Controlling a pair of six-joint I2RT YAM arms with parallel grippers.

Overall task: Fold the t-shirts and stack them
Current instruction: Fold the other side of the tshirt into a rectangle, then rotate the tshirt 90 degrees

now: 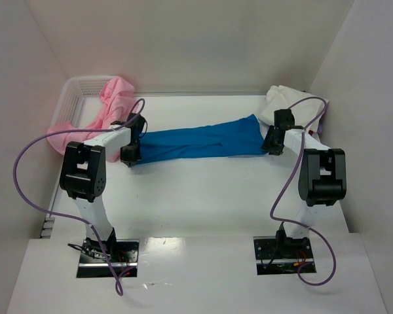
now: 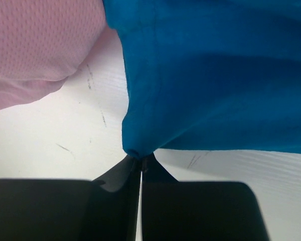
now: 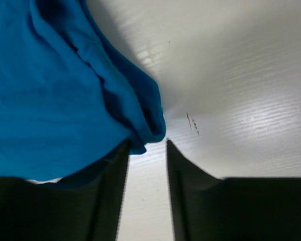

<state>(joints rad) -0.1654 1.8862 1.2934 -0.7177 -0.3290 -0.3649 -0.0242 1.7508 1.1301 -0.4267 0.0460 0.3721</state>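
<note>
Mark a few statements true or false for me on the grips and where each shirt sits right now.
1. The left gripper is shut on the blue t-shirt. True.
2. The right gripper is clamped tight shut. False: its jaws stand apart, with a gap showing between them.
3. The pink t-shirts spill over the basket at far left. True.
4. The cream-white t-shirt lies in the basket. False: it sits bunched in the far right corner.
</note>
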